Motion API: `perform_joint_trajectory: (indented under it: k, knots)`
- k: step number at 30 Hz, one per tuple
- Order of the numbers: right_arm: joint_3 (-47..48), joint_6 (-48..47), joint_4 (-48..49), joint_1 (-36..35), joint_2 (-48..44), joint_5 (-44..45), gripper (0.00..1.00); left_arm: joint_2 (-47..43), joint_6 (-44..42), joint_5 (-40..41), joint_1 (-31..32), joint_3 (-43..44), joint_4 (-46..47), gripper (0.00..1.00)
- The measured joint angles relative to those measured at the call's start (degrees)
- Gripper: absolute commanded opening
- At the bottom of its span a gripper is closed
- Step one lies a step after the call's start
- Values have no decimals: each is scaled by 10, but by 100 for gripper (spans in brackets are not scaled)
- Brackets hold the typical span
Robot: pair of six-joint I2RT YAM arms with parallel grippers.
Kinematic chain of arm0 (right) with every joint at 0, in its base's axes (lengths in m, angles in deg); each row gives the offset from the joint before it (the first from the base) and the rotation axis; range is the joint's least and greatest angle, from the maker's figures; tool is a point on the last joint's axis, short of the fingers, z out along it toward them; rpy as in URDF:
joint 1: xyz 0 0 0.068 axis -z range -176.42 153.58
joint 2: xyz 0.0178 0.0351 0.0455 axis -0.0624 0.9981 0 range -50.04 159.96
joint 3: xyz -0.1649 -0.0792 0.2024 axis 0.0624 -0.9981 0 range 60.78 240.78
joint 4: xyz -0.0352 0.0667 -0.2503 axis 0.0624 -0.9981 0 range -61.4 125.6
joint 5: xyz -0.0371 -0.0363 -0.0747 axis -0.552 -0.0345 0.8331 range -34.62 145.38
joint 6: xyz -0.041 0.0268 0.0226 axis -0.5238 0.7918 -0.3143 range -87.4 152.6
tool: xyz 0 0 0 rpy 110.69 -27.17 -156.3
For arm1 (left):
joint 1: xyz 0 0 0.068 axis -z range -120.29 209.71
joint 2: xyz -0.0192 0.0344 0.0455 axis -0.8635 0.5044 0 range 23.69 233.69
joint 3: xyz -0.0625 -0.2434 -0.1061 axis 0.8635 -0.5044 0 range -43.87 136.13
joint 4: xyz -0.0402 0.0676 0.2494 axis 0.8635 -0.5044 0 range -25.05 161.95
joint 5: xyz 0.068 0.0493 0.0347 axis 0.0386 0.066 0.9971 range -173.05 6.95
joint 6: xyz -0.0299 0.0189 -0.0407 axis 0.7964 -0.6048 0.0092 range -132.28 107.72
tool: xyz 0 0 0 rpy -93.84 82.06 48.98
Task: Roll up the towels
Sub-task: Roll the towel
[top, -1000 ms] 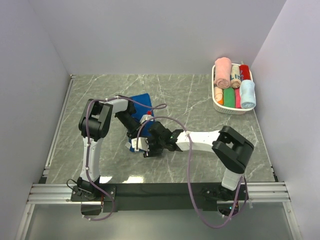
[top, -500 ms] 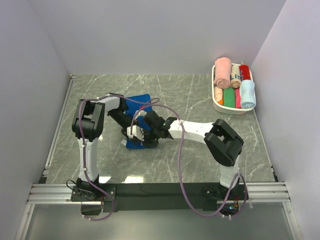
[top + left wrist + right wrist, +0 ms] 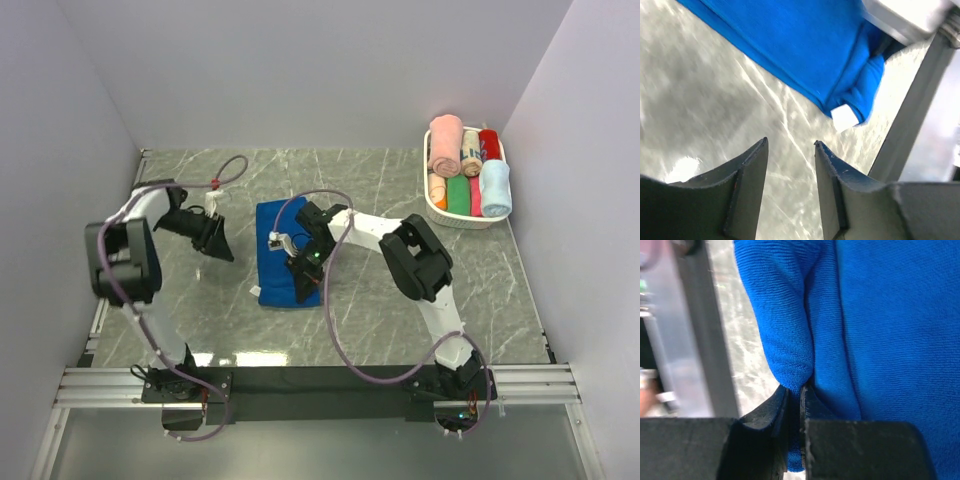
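The left arm has swung out to the left since a second ago, when both arms were bunched over the cloth, and the right gripper [image 3: 303, 272] has closed on it. The royal blue towel [image 3: 272, 283] lies in the middle of the overhead frame, mostly flat on the grey marble table [image 3: 400, 300], a rectangle with its long side running up and down the frame. It is not rolled. Its lower right part is bunched up under the right gripper. In the right wrist view the dark fingers [image 3: 767, 412] are pressed together, pinching a raised fold of the blue terry between them. A white tag [image 3: 845, 118] sticks out at one corner of the towel in the left wrist view.

The left gripper [image 3: 217, 240] hangs to the left of the towel, apart from it. Its fingers [image 3: 752, 172] are spread with only bare marble between them.

The pale blue towel [image 3: 495, 188] sits already rolled at the right side of the white basket [image 3: 462, 222] in the upper right of the overhead frame, packed in beside pink, green and red rolls, well apart from both grippers.
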Motion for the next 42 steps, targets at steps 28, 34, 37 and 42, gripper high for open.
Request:
perform_joint_trajectory:
  k: [28,34,37,42]
  knots:
    - [215,90,-240,52,218,-189,4,-338,50,340,475,-388,431,28]
    - [213,103,-232,58,217,-193,34,-305,53,348,473,-385,444,10]
    - [205,112,-228,70,213,-206,40,-286,57,335,461,-366,424,3]
    - [183,114,-226,128,188,-201,54,-245,50,263,411,-318,366,1]
